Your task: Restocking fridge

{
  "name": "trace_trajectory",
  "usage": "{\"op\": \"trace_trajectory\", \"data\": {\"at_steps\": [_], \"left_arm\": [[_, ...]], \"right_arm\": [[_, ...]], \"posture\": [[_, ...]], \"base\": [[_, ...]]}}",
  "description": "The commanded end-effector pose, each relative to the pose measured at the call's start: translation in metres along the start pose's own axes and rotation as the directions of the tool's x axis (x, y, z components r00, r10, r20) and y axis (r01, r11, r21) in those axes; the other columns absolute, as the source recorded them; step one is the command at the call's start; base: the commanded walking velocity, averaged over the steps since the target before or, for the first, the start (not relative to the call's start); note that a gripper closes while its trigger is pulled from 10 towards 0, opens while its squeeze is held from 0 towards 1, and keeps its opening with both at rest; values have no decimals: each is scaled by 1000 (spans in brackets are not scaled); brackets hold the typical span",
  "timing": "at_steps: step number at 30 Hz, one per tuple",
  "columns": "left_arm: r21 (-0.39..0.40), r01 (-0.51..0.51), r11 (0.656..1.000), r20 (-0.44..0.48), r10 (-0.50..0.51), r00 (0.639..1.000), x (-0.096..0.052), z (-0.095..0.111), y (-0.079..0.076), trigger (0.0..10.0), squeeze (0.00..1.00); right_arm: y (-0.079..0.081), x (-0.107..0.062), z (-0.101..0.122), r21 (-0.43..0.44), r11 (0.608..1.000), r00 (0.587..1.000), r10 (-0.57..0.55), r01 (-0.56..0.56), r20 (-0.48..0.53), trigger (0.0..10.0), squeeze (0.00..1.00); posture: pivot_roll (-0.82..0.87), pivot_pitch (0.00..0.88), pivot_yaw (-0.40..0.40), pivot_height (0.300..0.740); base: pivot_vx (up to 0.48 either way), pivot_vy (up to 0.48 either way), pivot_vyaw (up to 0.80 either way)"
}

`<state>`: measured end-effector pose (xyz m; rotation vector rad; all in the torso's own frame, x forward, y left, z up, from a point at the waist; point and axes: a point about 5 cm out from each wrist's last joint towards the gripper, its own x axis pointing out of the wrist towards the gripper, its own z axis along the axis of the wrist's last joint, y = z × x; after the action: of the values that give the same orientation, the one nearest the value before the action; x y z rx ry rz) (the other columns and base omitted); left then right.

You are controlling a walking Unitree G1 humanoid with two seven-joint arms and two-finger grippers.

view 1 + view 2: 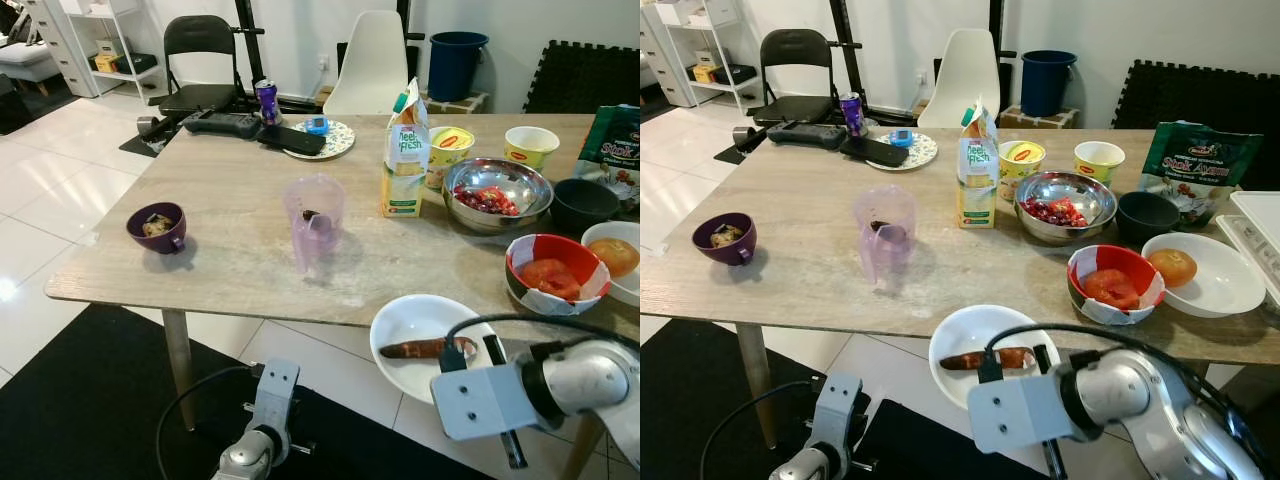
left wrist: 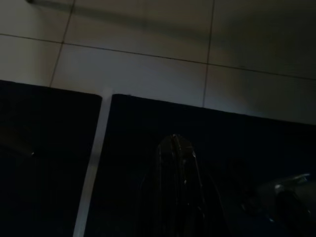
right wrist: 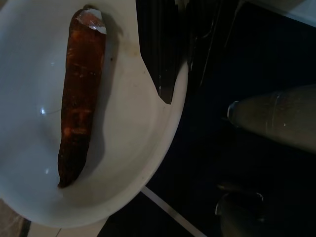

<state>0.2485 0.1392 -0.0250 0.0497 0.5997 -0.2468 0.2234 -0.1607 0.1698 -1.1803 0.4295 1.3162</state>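
The worktop (image 1: 230, 210) carries the food. At its near edge a white plate (image 1: 405, 325) overhangs, with a brown sausage (image 1: 420, 348) lying across it. The right end effector (image 1: 500, 400) grips the plate's near right rim, one black finger (image 3: 160, 59) over the rim beside the sausage but not touching it, the jaws narrow on the plate. Farther back stand a juice carton (image 1: 404, 160), a steel bowl (image 1: 497, 192), a clear jug (image 1: 314, 220) and, far left, a purple cup (image 1: 158, 226). The left end effector (image 2: 175, 163) hangs low over a dark mat (image 2: 44, 163); its opening cannot be told.
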Motion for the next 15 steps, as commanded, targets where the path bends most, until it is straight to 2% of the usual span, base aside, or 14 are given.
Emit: {"op": "trace_trajectory", "data": {"at_steps": [1,4,7,15], "left_arm": [[8,-20,1000,-33,20,999,-4,-10,7,10000,0],[10,-30,1000,-39,30,999,-6,-13,10,10000,0],[10,-33,999,-41,33,999,-7,-14,11,10000,0],[12,-34,999,-48,34,998,-9,-17,13,10000,0]], "right_arm": [[9,5,-4,25,999,999,43,-42,-24,0,0],[29,12,-9,64,994,995,96,-93,-42,0,0],[38,14,-15,86,990,991,117,-111,-62,0,0],[49,13,-19,130,986,990,116,-106,-73,0,0]], "posture": [[-94,97,49,740],[-87,97,50,740],[-85,96,50,740],[-89,100,62,740]], "base": [[0,0,0],[0,0,0],[0,0,0],[0,0,0]]}}
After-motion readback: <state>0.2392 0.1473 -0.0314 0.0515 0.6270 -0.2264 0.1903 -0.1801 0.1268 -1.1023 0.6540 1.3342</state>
